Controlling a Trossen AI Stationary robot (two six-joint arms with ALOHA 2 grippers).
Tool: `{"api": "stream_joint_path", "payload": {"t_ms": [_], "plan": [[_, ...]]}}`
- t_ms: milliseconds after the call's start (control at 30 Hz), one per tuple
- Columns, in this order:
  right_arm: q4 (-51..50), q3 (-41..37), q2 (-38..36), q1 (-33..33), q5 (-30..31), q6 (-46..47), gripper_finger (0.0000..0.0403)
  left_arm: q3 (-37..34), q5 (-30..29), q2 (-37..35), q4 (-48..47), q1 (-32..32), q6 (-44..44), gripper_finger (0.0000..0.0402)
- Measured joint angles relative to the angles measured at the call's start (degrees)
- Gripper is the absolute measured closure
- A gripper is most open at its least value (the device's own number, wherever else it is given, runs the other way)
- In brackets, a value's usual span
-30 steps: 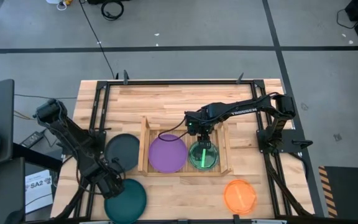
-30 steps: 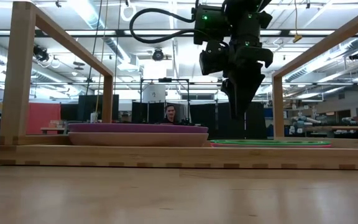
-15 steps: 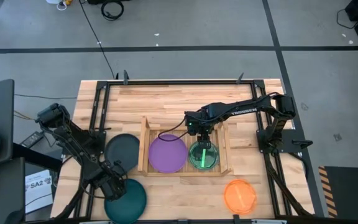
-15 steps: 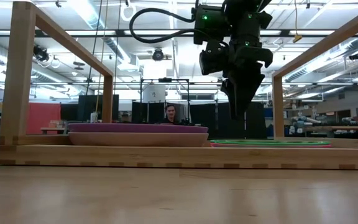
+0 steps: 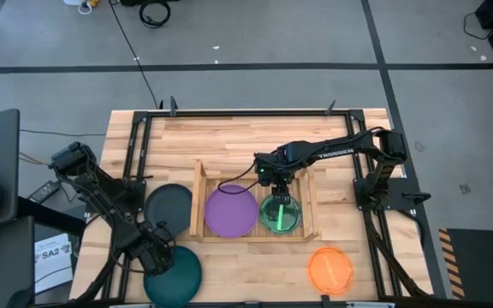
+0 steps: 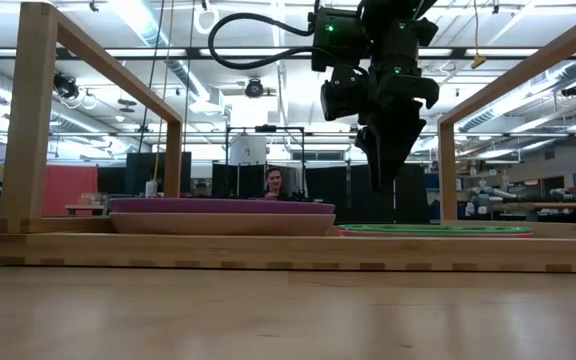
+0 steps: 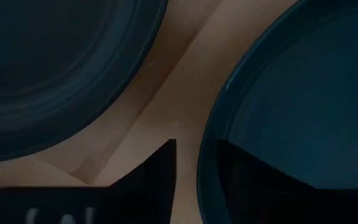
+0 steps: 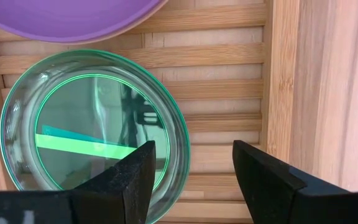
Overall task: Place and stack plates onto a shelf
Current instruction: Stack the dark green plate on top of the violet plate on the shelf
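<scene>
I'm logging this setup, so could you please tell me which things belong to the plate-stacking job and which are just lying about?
Job:
- shelf
- purple plate
- green plate
- dark grey plate
- teal plate
- orange plate

Lying about:
- paper sheet
- floor cables

- The left arm reached toward the near left part of the table, its left gripper [image 5: 151, 254] lowered, one finger [image 7: 157, 180] on either side of a dish rim.
- The right arm extended across the table's middle, its right gripper [image 8: 191, 168] pointing downward with fingers [image 8: 132, 174] spread apart, holding nothing.
</scene>
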Motion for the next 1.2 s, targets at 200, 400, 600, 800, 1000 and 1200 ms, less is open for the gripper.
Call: {"api": "stream_joint_path", "payload": {"t_ms": [200,400,600,800,1000,1200], "plan": [[0.00,0.00,0.00,-0.01,0.01,0.00,0.0184,0.01,0.00,0.00,0.09,0.00,0.13,0.0348],[0.00,0.00,0.00,-0.01,0.01,0.00,0.0184,0.68,0.15,-0.17,0.05,0.00,0.17,0.0389],[0.01,0.00,0.00,-0.01,0.01,0.00,0.0184,3.51,-0.46,-0.11,-0.92,0.02,3.77,0.0380],[0.02,0.00,0.00,-0.01,0.01,0.00,0.0184,7.73,0.45,-0.60,-2.31,0.64,9.53,0.0388],[0.04,0.00,0.00,-0.01,0.01,0.00,0.0184,12.85,2.23,-1.76,-2.58,2.82,17.60,0.0385],[0.04,0.00,0.00,-0.01,0.01,0.00,0.0184,19.22,7.78,-1.68,-2.80,6.71,26.14,0.0386]]}}
